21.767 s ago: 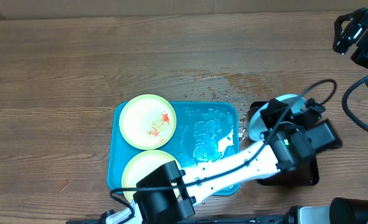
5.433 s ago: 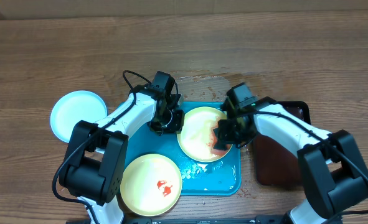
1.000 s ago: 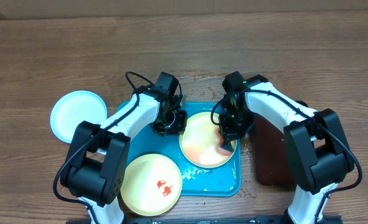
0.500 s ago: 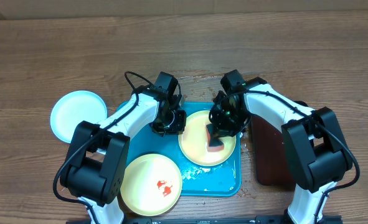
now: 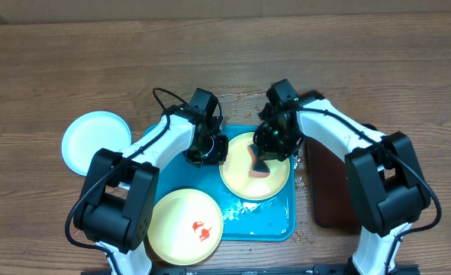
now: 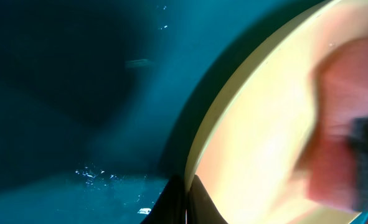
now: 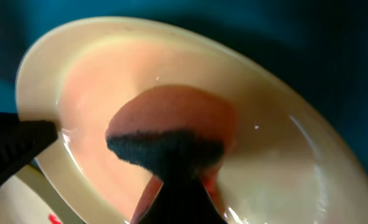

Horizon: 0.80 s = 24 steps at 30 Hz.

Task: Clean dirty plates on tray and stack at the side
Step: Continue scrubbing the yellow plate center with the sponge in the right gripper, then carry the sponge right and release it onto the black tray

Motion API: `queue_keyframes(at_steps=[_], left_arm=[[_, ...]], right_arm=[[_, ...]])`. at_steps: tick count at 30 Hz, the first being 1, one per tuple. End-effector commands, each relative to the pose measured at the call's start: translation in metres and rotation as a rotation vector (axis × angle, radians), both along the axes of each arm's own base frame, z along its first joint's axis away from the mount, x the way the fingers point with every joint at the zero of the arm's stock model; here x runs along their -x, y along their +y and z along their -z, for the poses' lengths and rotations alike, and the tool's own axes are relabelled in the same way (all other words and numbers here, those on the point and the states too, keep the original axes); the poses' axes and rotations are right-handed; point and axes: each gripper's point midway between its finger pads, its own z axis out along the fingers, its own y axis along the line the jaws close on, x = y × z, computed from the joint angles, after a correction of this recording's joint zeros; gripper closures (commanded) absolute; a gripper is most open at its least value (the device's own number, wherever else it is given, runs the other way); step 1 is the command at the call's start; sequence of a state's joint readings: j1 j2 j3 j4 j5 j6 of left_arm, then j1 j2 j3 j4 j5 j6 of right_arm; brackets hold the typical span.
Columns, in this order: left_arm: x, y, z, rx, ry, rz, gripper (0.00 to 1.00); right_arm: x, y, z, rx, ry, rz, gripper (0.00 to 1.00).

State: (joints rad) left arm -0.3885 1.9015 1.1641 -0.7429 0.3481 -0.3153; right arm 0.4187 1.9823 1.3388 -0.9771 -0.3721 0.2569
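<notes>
The upper yellow plate (image 5: 244, 179) lies on the turquoise tray (image 5: 277, 221), toward its far right corner, and is in the middle of being washed. A red sponge (image 5: 259, 163) with a dark back presses on its face. The right claw (image 5: 266, 150) is pinched on that sponge from above, and the left claw (image 5: 212, 150) is pressed together on the plate's left rim to steady it. In the wrist views the plate's inside looks wet with a pinkish cast. The close shots are blurred, so this may be thinned sauce or only the sponge's colour reflected. The lower yellow plate (image 5: 185, 227) sits at the tray's near left corner, overhanging the edge, with a red smear in its middle and no sign of washing. The blue-white plate (image 5: 95, 142) rests alone on the desk (image 5: 95, 69), left of the tray and apart from it, and looks clean. By my reckoning one plate is done and set aside, the second is partly scrubbed, and the third has yet to be cleaned and stacked. A dark tray (image 5: 336, 198) lies just right of the turquoise one.
</notes>
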Motion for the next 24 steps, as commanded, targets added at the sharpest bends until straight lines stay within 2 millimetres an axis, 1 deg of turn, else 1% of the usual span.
queue_keyframes(at_steps=[1, 4, 6, 8, 10, 12, 13, 17, 20, 24], left_arm=[[-0.001, 0.003, 0.005, -0.016, -0.001, -0.006, 0.96], [-0.001, 0.003, 0.005, -0.014, -0.003, -0.007, 0.96], [-0.002, 0.003, 0.005, -0.014, -0.005, -0.006, 0.95], [-0.002, 0.003, 0.005, -0.013, -0.007, -0.006, 0.96], [-0.002, 0.003, 0.005, -0.013, -0.011, 0.001, 0.96], [-0.002, 0.003, 0.005, -0.013, -0.010, 0.000, 0.96], [-0.002, 0.003, 0.005, -0.013, -0.010, 0.001, 0.96], [-0.002, 0.003, 0.005, -0.012, -0.010, 0.000, 0.96], [-0.002, 0.003, 0.005, -0.012, -0.010, 0.000, 0.96], [-0.002, 0.003, 0.005, -0.013, -0.008, 0.000, 0.96]], right_arm=[[-0.031, -0.010, -0.056, 0.060, -0.189, -0.011, 0.96], [-0.031, -0.014, -0.088, 0.072, -0.216, -0.009, 0.96], [-0.029, -0.021, -0.104, 0.100, -0.218, 0.003, 0.96], [-0.026, -0.032, -0.116, 0.146, -0.215, 0.021, 0.96], [-0.022, -0.052, -0.121, 0.237, -0.202, 0.079, 0.96], [-0.015, -0.078, -0.122, 0.346, -0.174, 0.145, 0.96], [-0.006, -0.110, -0.123, 0.465, -0.125, 0.230, 0.96], [0.001, -0.147, -0.123, 0.513, -0.047, 0.328, 0.96], [0.000, -0.170, -0.120, 0.519, -0.018, 0.398, 0.96], [-0.001, -0.200, -0.106, 0.517, 0.020, 0.496, 0.96]])
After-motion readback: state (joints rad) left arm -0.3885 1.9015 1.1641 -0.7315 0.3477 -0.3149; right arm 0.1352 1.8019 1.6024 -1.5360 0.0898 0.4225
